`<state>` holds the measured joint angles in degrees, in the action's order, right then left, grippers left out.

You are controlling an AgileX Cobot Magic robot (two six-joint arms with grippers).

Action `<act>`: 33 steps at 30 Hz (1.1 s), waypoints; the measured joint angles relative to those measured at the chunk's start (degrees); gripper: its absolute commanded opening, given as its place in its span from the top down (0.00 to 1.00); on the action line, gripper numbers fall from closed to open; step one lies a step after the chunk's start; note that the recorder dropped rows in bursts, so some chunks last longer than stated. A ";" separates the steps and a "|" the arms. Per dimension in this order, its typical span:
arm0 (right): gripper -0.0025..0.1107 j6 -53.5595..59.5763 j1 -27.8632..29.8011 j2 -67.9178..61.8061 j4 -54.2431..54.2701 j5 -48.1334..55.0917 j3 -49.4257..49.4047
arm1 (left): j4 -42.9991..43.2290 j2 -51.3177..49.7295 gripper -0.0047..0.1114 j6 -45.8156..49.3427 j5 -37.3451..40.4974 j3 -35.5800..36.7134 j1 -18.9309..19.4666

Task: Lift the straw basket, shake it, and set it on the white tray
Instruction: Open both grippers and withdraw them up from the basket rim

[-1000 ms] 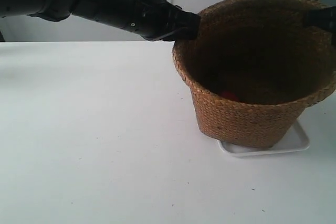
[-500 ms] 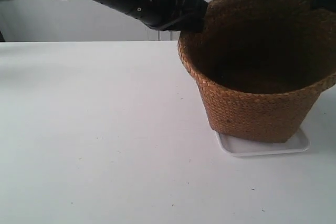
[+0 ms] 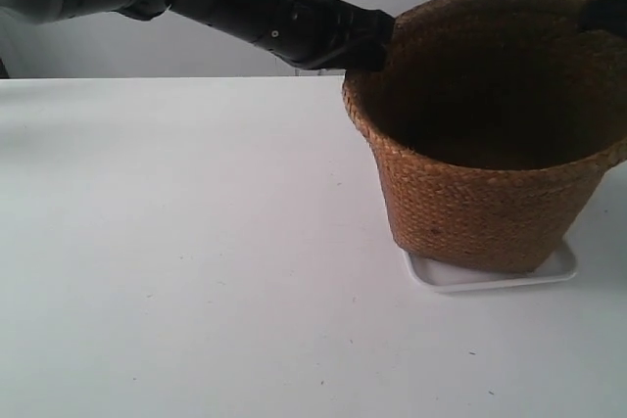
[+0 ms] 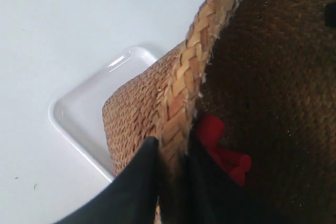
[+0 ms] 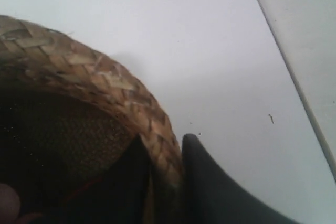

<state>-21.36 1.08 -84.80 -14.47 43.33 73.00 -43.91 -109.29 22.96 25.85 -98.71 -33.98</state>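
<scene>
Placement looks almost finished. The straw basket (image 3: 490,193) is tilted, its mouth toward the camera, at the right of the exterior view, its base on or just above the white tray (image 3: 554,269), which lies on the white worktop (image 3: 196,242). The tray's near edge and right corner show beneath the basket, and I cannot tell whether its full weight is down.

The left pincer (image 4: 170,182) is clamped on the braided rim, one finger outside the wall and one inside. The right pincer (image 5: 167,182) pinches the rim the same way. In the exterior view, the arm at the view's left reaches the far-left rim, and the other arm barely shows at the far-right rim. A small red thing (image 4: 220,145) lies inside the basket.

Lifting and shaking I judge done. What remains is to settle the basket flat, open both pincers and draw clear.
</scene>
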 measured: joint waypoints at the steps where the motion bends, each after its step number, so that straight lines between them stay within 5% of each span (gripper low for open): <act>1: 0.45 0.26 0.14 -0.02 0.11 -0.12 0.00 | -0.10 0.00 0.45 0.10 0.16 -0.12 0.12; 4: 0.21 1.31 1.06 -0.13 -0.87 -0.57 0.00 | 0.00 -0.05 0.24 0.44 0.44 -0.22 0.70; 13: 0.22 1.47 1.28 0.67 2.41 -7.92 0.00 | 0.48 1.20 0.22 3.68 -1.03 -0.46 1.10; 25: 0.60 2.50 1.28 6.90 8.39 -14.54 0.00 | 5.55 6.02 0.23 6.39 1.87 -4.41 1.21; 33: 0.67 0.94 1.28 21.79 8.39 -16.95 -0.45 | 10.60 17.44 0.23 4.57 6.81 -0.77 1.21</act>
<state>-20.43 2.36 -63.01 -6.08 26.38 72.56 -33.31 -91.85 27.54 32.65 -99.48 -32.78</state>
